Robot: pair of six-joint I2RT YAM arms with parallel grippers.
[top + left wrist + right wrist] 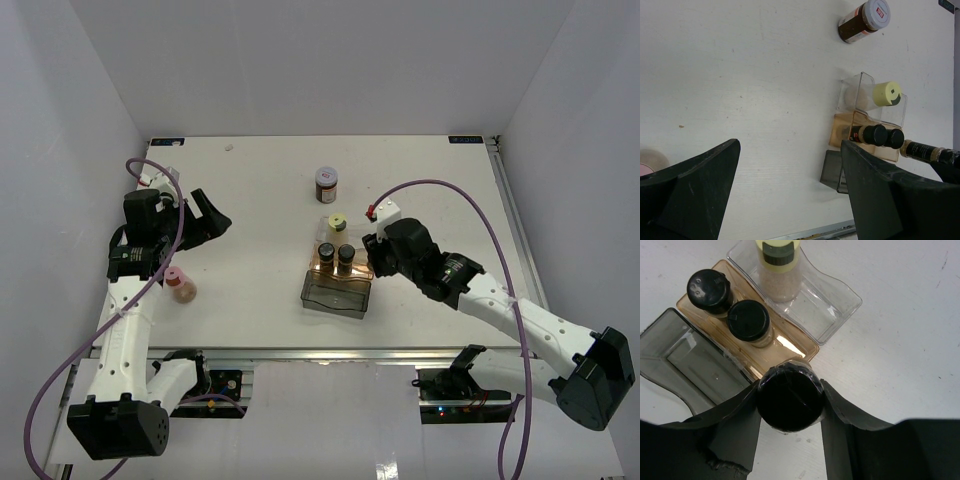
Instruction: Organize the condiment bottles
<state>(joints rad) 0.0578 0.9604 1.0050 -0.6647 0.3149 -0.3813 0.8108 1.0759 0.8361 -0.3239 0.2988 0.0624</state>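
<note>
Top external view: a white matte table (250,200) carries everything. The left gripper (789,146) hangs over bare table, jaws spread wide, holding nothing. The right gripper (790,390) is clamped on the round cap of the held bottle (789,407); its long axis is near vertical, cap toward the wrist, at one end of the amber bin (790,345); base contact cannot be determined.

Three shallow, glossy, rectangular plastic bins lie side by side: clear bin (840,305), amber bin, smoky bin (685,360).

- The clear bin holds the yellow-green-capped bottle (776,260), upright, with pale granules.
- The amber bin holds two black-capped bottles (710,287), upright, in line along its length.
- The white-capped jar (327,183), with brown contents, stands apart beyond the bins.
- The pink-capped jar (180,285) sits beside the left arm.
</note>
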